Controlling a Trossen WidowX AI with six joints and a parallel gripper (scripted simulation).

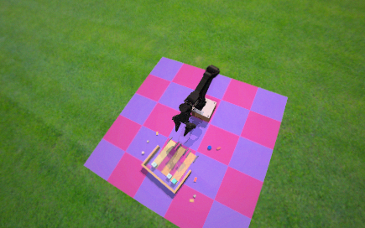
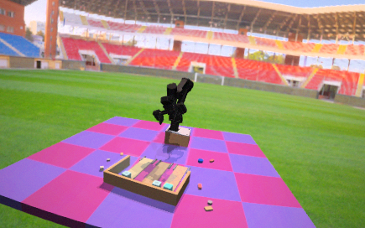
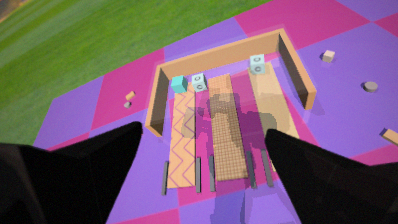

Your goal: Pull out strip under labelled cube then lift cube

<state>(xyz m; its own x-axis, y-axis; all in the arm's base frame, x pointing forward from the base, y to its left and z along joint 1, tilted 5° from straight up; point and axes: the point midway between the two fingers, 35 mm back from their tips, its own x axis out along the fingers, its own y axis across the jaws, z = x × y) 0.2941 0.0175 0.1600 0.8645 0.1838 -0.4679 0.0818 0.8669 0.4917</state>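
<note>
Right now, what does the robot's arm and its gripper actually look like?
The arm is matte black throughout, built of chunky jointed links, rising from a small tan box base. The gripper is black too, with two broad tapering fingers. No cables, markings or labels are visible.

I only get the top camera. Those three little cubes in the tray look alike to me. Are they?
Observer: No. The wrist view shows a ring mark on both pale cubes; the teal cube shows none.
Operator: And the strips?
Observer: Each looks different: a zigzag strip, a grid strip and a plain strip.
Operator: Is the claw holding anything?
Observer: No. The gripper is open and empty, above the strips' near ends.
</note>
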